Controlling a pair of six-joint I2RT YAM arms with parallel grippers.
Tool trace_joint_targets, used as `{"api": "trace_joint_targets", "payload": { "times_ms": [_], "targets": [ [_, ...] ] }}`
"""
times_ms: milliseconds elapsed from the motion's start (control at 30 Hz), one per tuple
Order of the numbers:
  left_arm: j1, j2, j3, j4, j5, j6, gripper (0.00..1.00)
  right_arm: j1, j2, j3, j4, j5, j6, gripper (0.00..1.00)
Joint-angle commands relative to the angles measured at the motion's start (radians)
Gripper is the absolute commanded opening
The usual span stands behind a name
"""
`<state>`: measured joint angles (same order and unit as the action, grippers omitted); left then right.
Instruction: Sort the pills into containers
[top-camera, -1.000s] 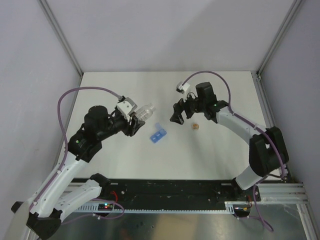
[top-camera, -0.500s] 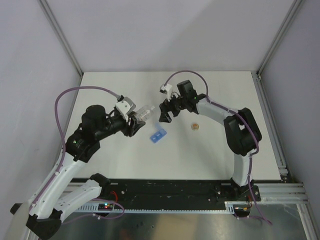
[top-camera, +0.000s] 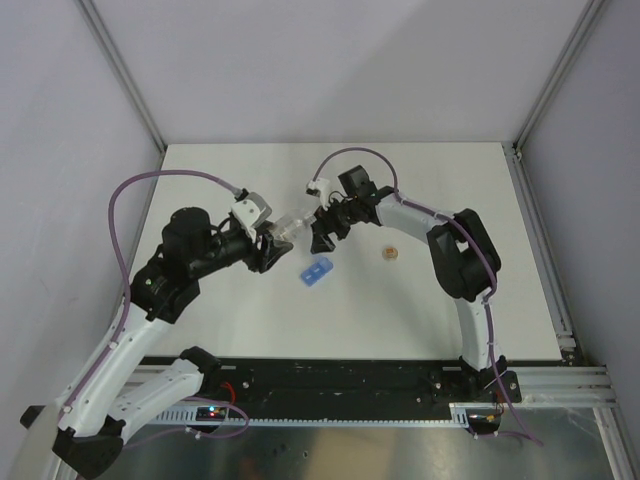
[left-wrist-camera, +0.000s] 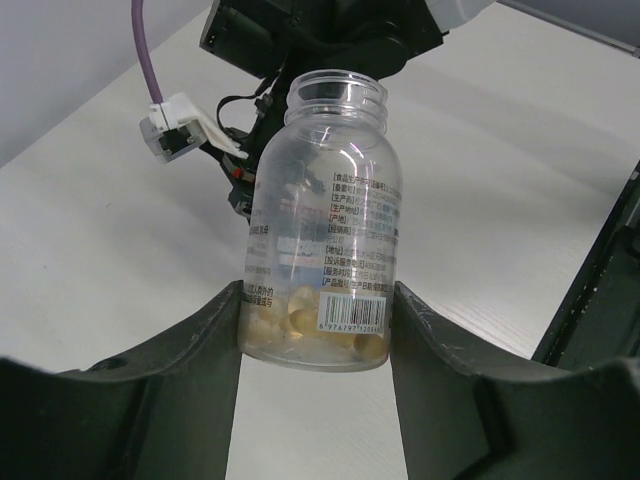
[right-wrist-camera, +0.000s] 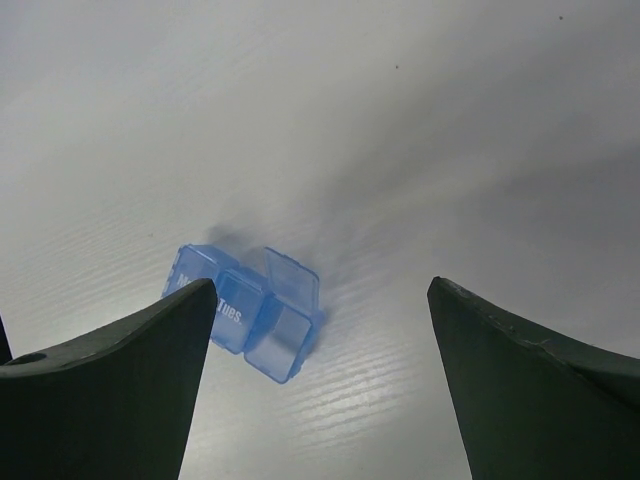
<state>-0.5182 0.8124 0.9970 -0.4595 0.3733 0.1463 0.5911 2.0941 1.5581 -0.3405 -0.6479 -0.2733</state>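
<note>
Beside the bottle (left-wrist-camera: 320, 220), right jaws swung leftward, spread over containers (right-wrist-camera: 250, 315), left jaws pinching bottle.

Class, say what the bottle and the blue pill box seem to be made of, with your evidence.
Bottle: clear, glossy plastic, probably; pills show through its wall. Pill box: translucent blue plastic, seemingly; light passes through its thin walls.

I see a clear bottle (left-wrist-camera: 320, 230), uncapped, its printed label and barcode facing me. Right of the bottle, well apart, a small round tan object (top-camera: 391, 253) lies on the white table (top-camera: 450, 190).
</note>
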Motion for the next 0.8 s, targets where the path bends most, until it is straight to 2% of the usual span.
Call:
{"api": "trace_joint_targets", "payload": {
  "times_ms": [0,333,767],
  "targets": [
    [0.007,0.000,0.045,0.017,0.025,-0.018,0.00,0.017,0.039,0.085,-0.044,-0.037,-0.030,0.92],
    [0.007,0.004,0.055,0.016,0.034,-0.018,0.00,0.028,0.109,0.160,-0.109,-0.079,-0.039,0.87],
    [0.007,0.007,0.059,0.018,0.036,-0.017,0.00,0.031,0.118,0.161,-0.142,-0.086,-0.057,0.66]
  ]
}}
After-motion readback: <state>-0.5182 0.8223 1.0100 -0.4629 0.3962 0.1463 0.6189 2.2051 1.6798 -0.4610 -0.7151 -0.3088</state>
